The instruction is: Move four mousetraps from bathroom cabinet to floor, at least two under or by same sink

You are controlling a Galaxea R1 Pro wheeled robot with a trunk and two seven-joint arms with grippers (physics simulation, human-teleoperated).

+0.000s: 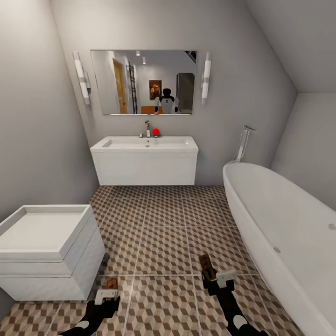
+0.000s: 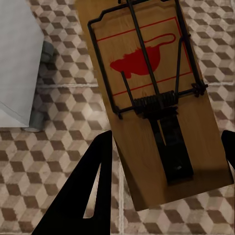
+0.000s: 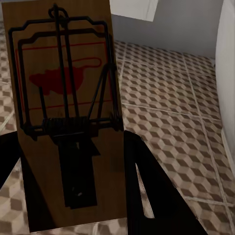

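My left gripper (image 1: 107,296) is shut on a tan mousetrap (image 1: 112,283), low over the cube-pattern bathroom floor (image 1: 163,233), beside the white cabinet. In the left wrist view that mousetrap (image 2: 156,98) lies between the black fingers (image 2: 83,196), with its red rat print and spring bar on top. My right gripper (image 1: 216,279) is shut on a second mousetrap (image 1: 206,265) above the floor near the bathtub. The right wrist view shows this trap (image 3: 63,107) clamped between the fingers (image 3: 152,196). The white bathroom sink (image 1: 147,142) on its vanity stands at the far wall.
A white square cabinet (image 1: 46,247) stands at the left, its corner close to my left gripper (image 2: 166,142). The white oval bathtub (image 1: 289,233) runs along the right. A mirror (image 1: 143,81) hangs over the sink. Open tiled floor stretches ahead to the vanity (image 1: 144,168).
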